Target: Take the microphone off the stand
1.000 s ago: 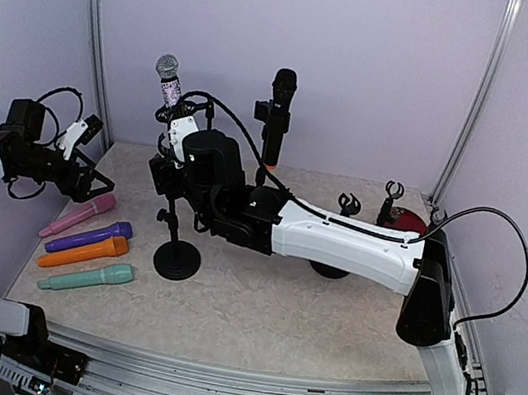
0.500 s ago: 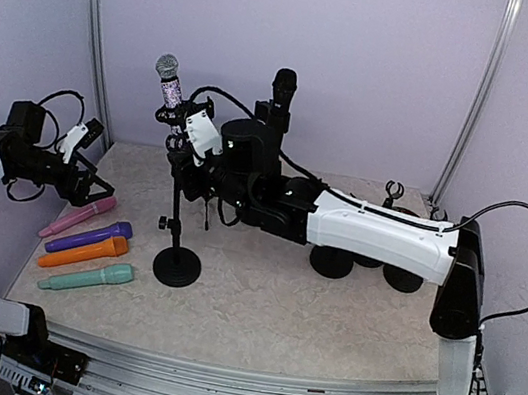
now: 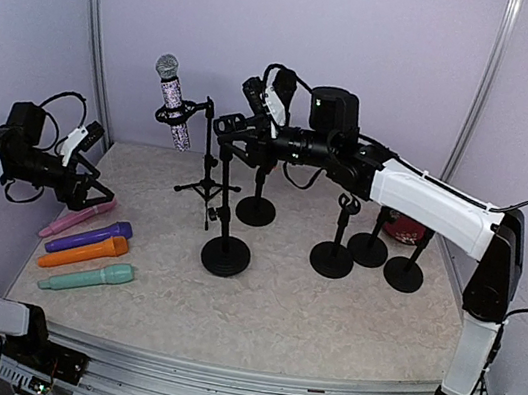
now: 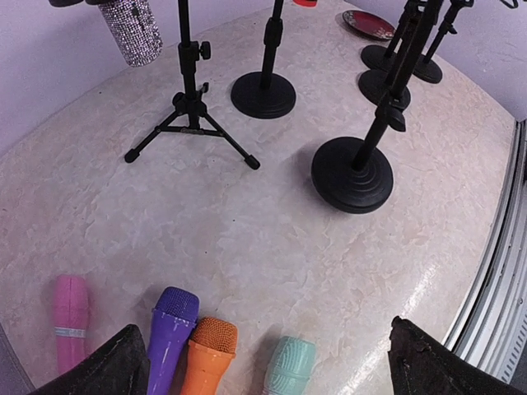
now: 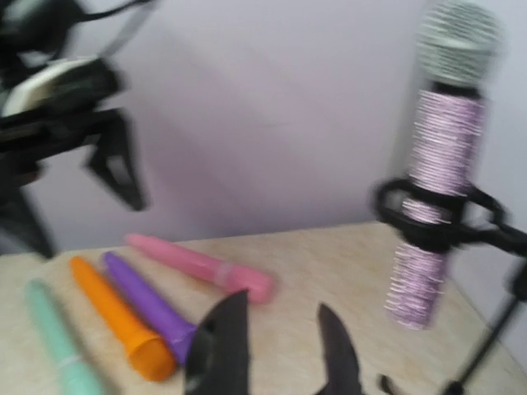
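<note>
The microphone point(image 3: 171, 93), sparkly pink with a silver head, sits upright in the clip of a black tripod stand point(image 3: 207, 186) at the back left. It also shows in the left wrist view point(image 4: 136, 29) and, blurred, in the right wrist view point(image 5: 432, 206). My right gripper point(image 3: 230, 129) hovers to its right at clip height, apart from it. Its fingers point(image 5: 282, 317) stand a narrow gap apart with only table showing between the tips. My left gripper point(image 3: 93, 191) is wide open point(image 4: 268, 354) well above the loose microphones at the left.
Pink point(image 3: 79, 214), purple point(image 3: 88, 236), orange point(image 3: 82, 252) and teal point(image 3: 86, 276) microphones lie at the left. A round-base stand point(image 3: 225, 255) rises just under my right gripper. A black microphone point(image 3: 284, 84) stands behind. Empty stands point(image 3: 332, 260) and a red dish point(image 3: 407, 222) fill the right.
My right arm swung up and to the right, away from the sparkly microphone, and its jaws narrowed. The round-base stand now sits further right. The left arm held still.
</note>
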### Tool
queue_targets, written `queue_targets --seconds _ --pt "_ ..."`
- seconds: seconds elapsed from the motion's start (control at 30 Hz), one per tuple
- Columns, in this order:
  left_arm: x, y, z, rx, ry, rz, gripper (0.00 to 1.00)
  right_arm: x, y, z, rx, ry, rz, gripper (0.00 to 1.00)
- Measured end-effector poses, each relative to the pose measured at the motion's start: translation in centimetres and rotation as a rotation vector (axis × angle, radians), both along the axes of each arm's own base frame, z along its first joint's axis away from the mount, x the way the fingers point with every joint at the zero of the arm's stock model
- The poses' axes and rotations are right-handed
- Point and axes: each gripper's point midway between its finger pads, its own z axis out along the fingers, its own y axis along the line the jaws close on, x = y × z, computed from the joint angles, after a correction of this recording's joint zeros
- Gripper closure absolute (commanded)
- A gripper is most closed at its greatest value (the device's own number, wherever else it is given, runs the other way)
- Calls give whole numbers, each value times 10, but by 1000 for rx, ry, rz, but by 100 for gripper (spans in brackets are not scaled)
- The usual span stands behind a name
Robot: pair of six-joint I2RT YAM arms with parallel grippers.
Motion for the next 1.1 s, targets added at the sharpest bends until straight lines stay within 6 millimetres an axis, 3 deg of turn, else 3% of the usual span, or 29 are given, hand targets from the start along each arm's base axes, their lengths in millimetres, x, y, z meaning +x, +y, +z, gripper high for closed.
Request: queue_targets --seconds 0.3,0.37,0.5,0.53,0.77,0.87,0.97,1.1 --pt "-5 -2 -3 7 9 -23 1 -40 -2 -34 -73 -7 257 77" --pt "-6 -2 -2 9 7 -27 1 -42 -6 -36 -76 -21 290 61" --pt "-6 -3 1 5 1 -34 1 -43 -10 -38 -93 -35 317 9" --pt "-6 -3 1 5 0 -34 1 -43 -10 -38 -97 -38 313 1" --pt "-6 -4 2 1 -1 -38 1 -33 -32 -40 -111 -46 25 0" --pt "-6 -4 3 0 -4 -39 1 -51 -33 -35 -108 -76 -111 0" --pt "-6 -5 4 -3 -7 -42 1 -77 -17 -25 -84 -102 -230 0" --pt "-5 -5 7 -4 -13 -43 1 -97 -7 -22 -77 -118 -405 1"
